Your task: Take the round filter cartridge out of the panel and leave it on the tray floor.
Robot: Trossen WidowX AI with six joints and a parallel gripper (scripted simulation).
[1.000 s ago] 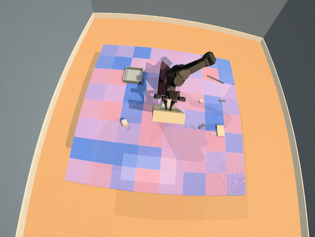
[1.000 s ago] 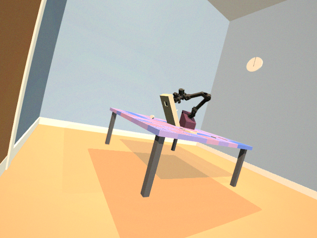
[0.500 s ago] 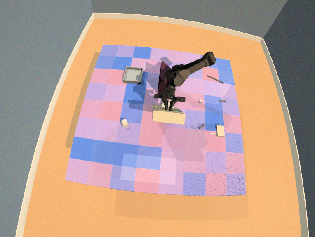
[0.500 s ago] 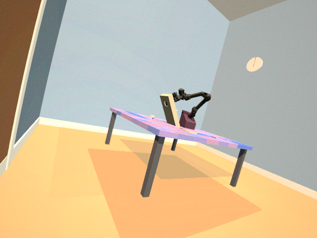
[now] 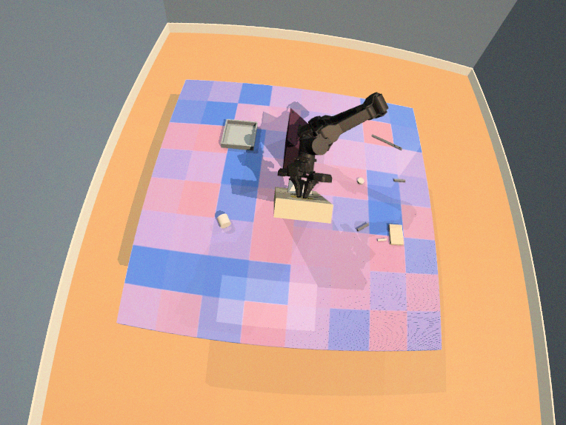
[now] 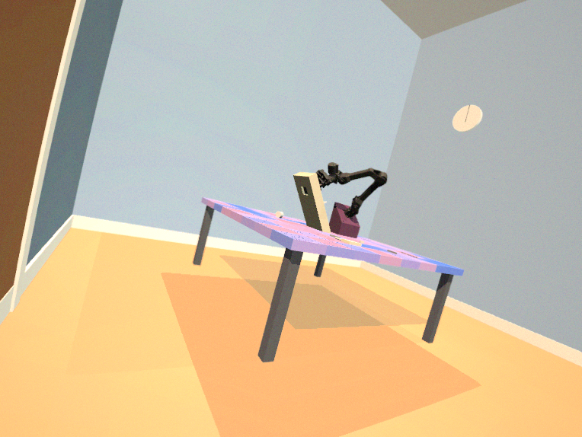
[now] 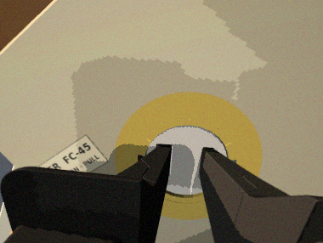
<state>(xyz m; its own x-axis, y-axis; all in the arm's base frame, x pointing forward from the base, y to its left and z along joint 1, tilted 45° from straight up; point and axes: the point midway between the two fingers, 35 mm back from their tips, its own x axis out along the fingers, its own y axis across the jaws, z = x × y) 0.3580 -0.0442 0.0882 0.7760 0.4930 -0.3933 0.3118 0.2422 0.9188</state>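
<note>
The round pale cartridge sits in the beige service panel, inside a yellow ring. The panel stands tilted on the table. My gripper is at the panel face, its two fingertips at the cartridge's face, shut on it. The slots are hidden by the fingers. How far the cartridge stands out of the panel cannot be told. A label reading FC-45 shows slanted beside the ring. The grey open tray lies at the back left in the top view, empty.
A maroon block stands by the arm's base. A cream cylinder lies left of the panel in the top view. To the right are a white round piece, a beige block, a small peg and dark bars.
</note>
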